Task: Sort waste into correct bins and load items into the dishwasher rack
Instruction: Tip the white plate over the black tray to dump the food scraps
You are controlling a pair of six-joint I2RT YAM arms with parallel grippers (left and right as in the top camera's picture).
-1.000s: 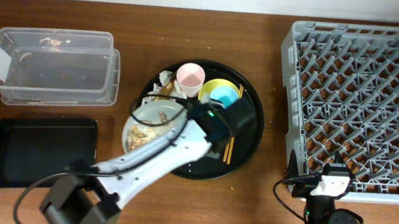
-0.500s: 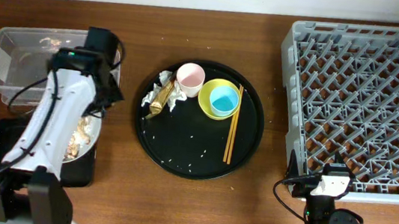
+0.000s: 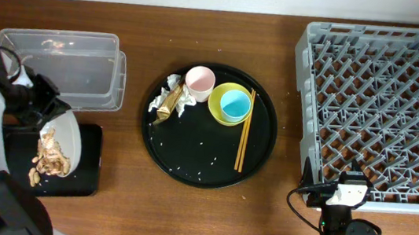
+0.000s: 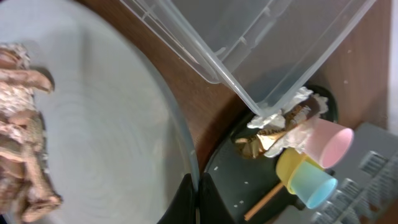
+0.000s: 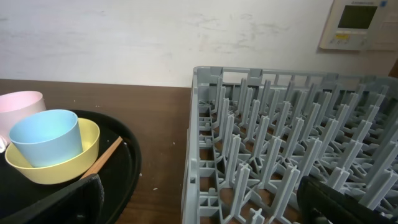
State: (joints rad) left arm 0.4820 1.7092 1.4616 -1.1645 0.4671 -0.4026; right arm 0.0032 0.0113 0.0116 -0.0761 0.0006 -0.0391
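Observation:
My left gripper [image 3: 46, 104] is shut on the rim of the pale plate [image 3: 64, 139] and holds it tilted over the shallow black tray [image 3: 86, 176]. Brown food scraps [image 3: 50, 159] lie at the plate's lower edge. In the left wrist view the jaws [image 4: 196, 200] pinch the plate [image 4: 106, 124], with the scraps [image 4: 22, 143] at left. Napkins with a wrapper [image 3: 171, 97], a pink cup [image 3: 200, 78], a yellow bowl [image 3: 218, 107] holding a blue cup [image 3: 235, 103], and chopsticks [image 3: 242, 141] sit on the round black tray [image 3: 189, 159]. My right gripper [image 5: 205, 211] is open and empty beside the grey rack [image 3: 386, 98].
The clear tub [image 3: 65, 65] stands behind the black tray, empty. The rack's front left corner [image 5: 205, 155] is close in the right wrist view. Bare wooden table lies between the round tray and the rack.
My left arm has carried the plate from the round tray leftwards, past the tub, to above the black tray. The plate is now tilted and the scraps have slid down. The right arm has not moved.

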